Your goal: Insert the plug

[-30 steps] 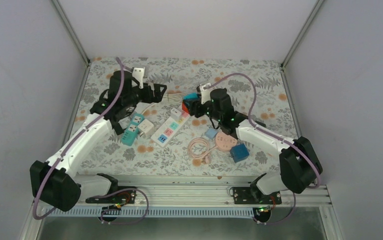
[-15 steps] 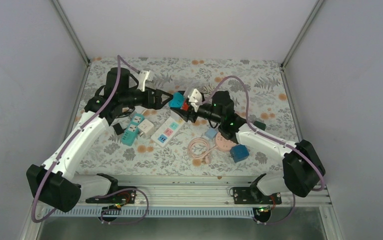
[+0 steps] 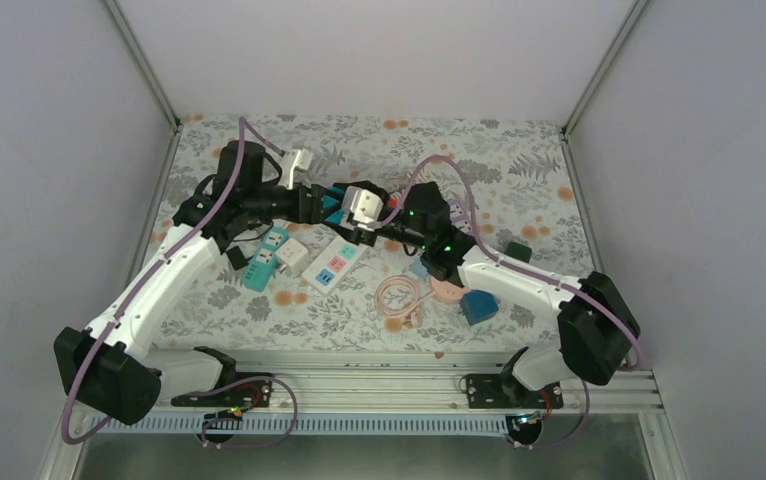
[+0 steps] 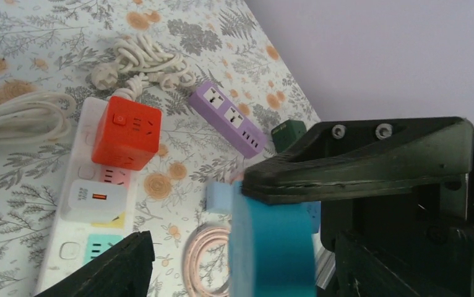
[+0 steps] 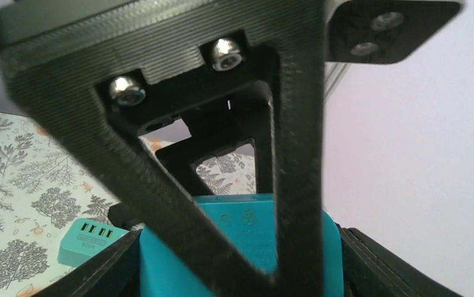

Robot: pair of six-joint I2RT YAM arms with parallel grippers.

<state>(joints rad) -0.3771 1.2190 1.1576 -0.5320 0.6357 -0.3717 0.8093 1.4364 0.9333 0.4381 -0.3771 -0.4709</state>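
The plug is a teal block (image 4: pixel 271 247) held up above the mat between the two arms. My right gripper (image 5: pixel 237 247) is shut on the teal block (image 5: pixel 265 223), with a finger against each side. My left gripper (image 4: pixel 244 247) stands open around the same block from the other direction, with a gap showing at its left finger (image 4: pixel 107 269). In the top view the two grippers (image 3: pixel 334 205) meet over the white power strip (image 3: pixel 337 260), and only a sliver of the teal block (image 3: pixel 331 207) shows. A red cube (image 4: pixel 126 131) sits on the strip's far end (image 4: pixel 92 204).
A purple strip (image 4: pixel 227 119), a white cable bundle (image 4: pixel 138 59) and a green adapter (image 4: pixel 287 131) lie beyond. A pink cable coil (image 3: pixel 399 297), a blue cube (image 3: pixel 479 305) and teal sockets (image 3: pixel 264 258) lie on the flowered mat.
The right arm has swung left and lifted the teal block toward the left arm. The left gripper has come in to meet it, and its jaws have narrowed around the block.
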